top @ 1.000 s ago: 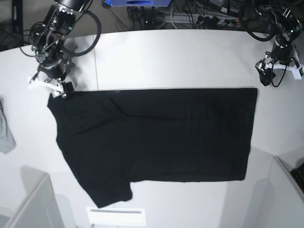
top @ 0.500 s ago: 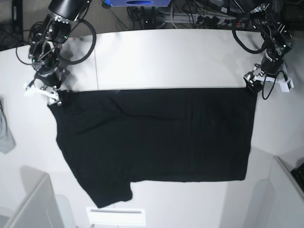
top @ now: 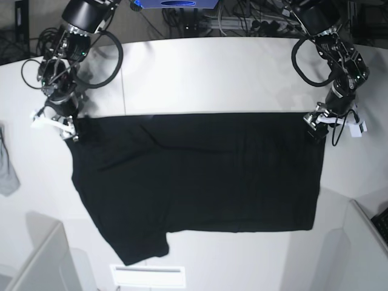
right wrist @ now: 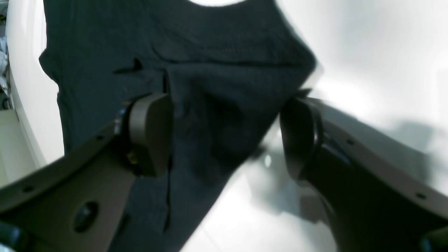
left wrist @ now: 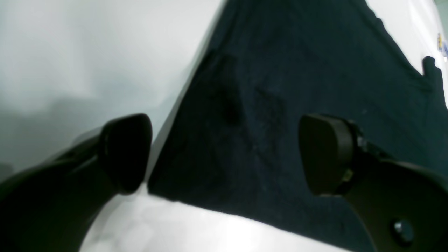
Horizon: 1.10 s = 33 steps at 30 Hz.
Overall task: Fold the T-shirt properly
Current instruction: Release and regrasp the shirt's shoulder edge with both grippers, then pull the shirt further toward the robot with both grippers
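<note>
The black T-shirt (top: 200, 176) lies flat on the white table (top: 212, 73), folded to a long shape with one sleeve at the front left. My left gripper (top: 319, 128) is at the shirt's far right corner. In the left wrist view it (left wrist: 224, 154) is open, with its jaws on either side of that corner of the shirt (left wrist: 280, 70). My right gripper (top: 60, 126) is at the far left corner. In the right wrist view it (right wrist: 225, 134) is open astride the cloth (right wrist: 217, 52). The collar mark is hidden.
A small light-grey cloth (top: 6, 170) hangs at the table's left edge. Grey box corners stand at the front left (top: 42, 260) and front right (top: 364, 242). A white strip (top: 147, 276) lies at the front edge. Cables (top: 254, 24) run behind the table.
My left arm has come down and inward from the table's far right to the shirt's far right corner. My right gripper has shifted slightly left at the far left corner. The shirt has not moved.
</note>
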Each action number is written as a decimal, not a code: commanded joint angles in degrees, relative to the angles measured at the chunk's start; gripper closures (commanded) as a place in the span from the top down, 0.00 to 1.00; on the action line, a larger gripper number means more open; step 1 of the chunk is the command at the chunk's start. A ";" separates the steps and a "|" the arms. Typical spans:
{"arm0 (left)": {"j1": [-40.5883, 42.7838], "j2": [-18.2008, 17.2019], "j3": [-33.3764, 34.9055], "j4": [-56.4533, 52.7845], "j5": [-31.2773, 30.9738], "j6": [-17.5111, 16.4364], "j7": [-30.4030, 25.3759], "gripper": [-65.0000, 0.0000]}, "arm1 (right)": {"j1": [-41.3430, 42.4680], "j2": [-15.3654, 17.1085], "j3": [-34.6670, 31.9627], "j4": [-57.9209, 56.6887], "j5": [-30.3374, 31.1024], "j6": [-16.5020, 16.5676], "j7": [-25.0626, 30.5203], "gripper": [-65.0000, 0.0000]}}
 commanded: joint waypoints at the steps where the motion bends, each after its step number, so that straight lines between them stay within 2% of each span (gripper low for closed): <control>1: -0.30 -0.04 0.24 -0.65 1.17 0.91 2.96 1.00 | -0.32 0.19 -0.20 -0.90 -0.61 -0.64 0.12 0.65; 2: -0.47 -0.04 0.33 -1.09 1.17 0.91 2.96 1.00 | -0.32 0.19 -0.29 -1.51 -0.61 -0.55 1.17 0.61; 4: -0.91 -0.04 0.33 -2.23 1.17 0.91 2.96 0.90 | -0.32 0.19 -0.29 -2.57 -0.61 -0.55 2.14 0.56; 10: -1.97 -0.04 0.33 -4.78 1.26 0.91 2.96 0.43 | 0.03 1.69 -0.38 -5.47 -0.61 -0.47 2.93 0.53; 11: -2.14 -0.04 0.33 -5.22 1.26 0.91 2.96 0.36 | 0.03 1.69 -0.38 -5.64 -0.61 -0.47 3.72 0.49; 13: -2.14 -0.22 0.33 -6.01 1.26 0.91 3.05 0.16 | 0.03 1.69 -0.38 -5.82 -0.61 -0.38 5.30 0.34; 15: -2.14 -0.31 0.33 -6.10 1.26 0.91 3.22 0.00 | -0.06 1.78 -0.20 -5.82 -0.34 1.47 5.66 0.19; 17: -1.97 -0.40 0.33 -6.01 1.26 0.91 3.22 0.00 | -0.23 1.78 0.06 -5.82 -0.17 5.69 5.66 0.03; 18: -1.79 -0.40 0.33 -5.83 1.26 0.91 3.22 0.00 | -0.23 1.78 0.06 -5.82 -0.17 6.92 5.66 0.00; 26: 0.32 -0.66 0.33 -5.22 1.26 0.91 3.31 0.00 | -2.08 1.34 0.06 -2.74 -0.17 6.65 5.57 0.00; 33: 4.63 -1.27 0.33 0.14 1.26 0.91 3.31 0.00 | -5.60 1.34 0.06 1.56 -0.17 6.04 5.57 0.00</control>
